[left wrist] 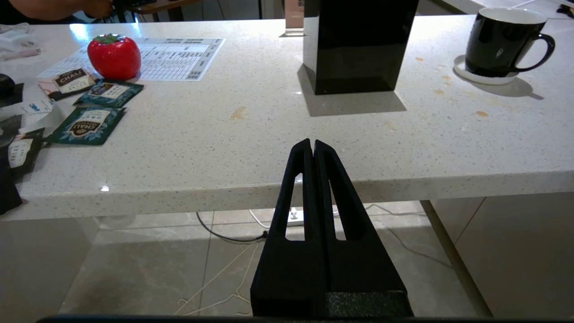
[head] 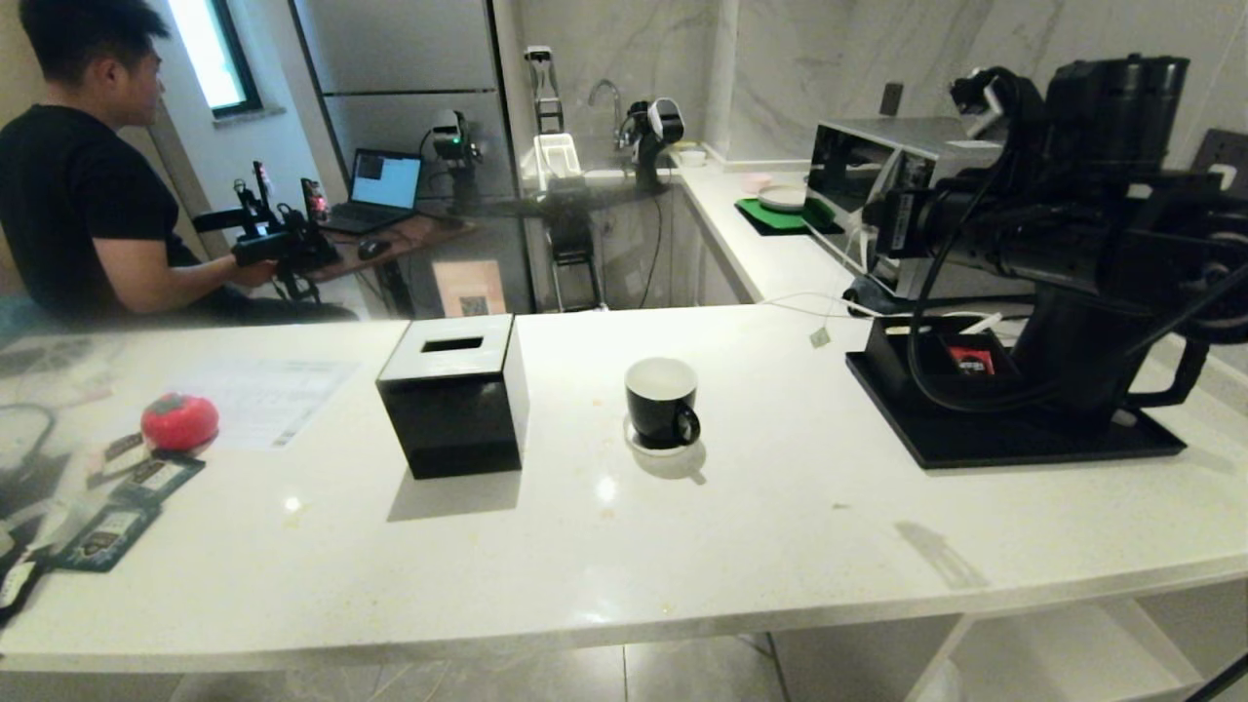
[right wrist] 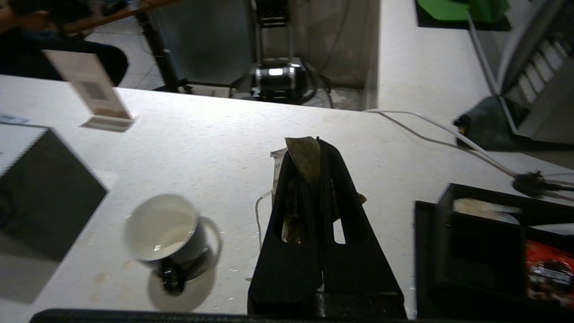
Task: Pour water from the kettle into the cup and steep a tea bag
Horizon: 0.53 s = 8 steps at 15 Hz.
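The left end effector point(left wrist: 312, 148) sat closed and empty off the bench's point(head: 780, 546) near edge. Right of the cup point(head: 662, 401), the right end effector point(right wrist: 319, 148) was pinched on the tea bag point(right wrist: 305, 159), probably mid-carry; lowering it in would come next. The arm largely hid the kettle point(head: 1121, 107).

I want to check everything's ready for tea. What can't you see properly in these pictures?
- Kettle: head view, mostly hidden behind the right arm.
- Tea bag: right wrist view, pinched in the shut right gripper, which covers most of it.
- Cup: water inside cannot be told.
- Red packet: blurred, label unreadable.
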Available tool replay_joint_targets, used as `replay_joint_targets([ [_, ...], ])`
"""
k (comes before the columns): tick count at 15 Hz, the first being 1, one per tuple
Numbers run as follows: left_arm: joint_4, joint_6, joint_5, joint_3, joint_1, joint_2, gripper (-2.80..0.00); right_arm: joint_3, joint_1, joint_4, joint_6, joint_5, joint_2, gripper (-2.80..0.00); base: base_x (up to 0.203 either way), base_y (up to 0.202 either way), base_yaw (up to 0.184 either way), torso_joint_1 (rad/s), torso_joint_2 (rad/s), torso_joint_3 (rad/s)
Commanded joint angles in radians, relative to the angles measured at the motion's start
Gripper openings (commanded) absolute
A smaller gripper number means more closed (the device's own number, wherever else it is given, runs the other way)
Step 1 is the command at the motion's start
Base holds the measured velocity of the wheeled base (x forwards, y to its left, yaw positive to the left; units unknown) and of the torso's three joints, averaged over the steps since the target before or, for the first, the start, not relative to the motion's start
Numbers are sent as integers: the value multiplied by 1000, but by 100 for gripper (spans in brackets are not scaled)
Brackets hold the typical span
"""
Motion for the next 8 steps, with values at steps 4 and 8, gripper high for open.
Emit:
replay_joint_targets([
  [4,-1,-1,0,0,0,0,-280,56,68,-75,-1,-20,-42,-280,0,0,0,0,0,0],
  [8,-1,-1,0,0,0,0,-280,80,82,-113,1,-42,-45,-280,0,0,0,0,0,0],
])
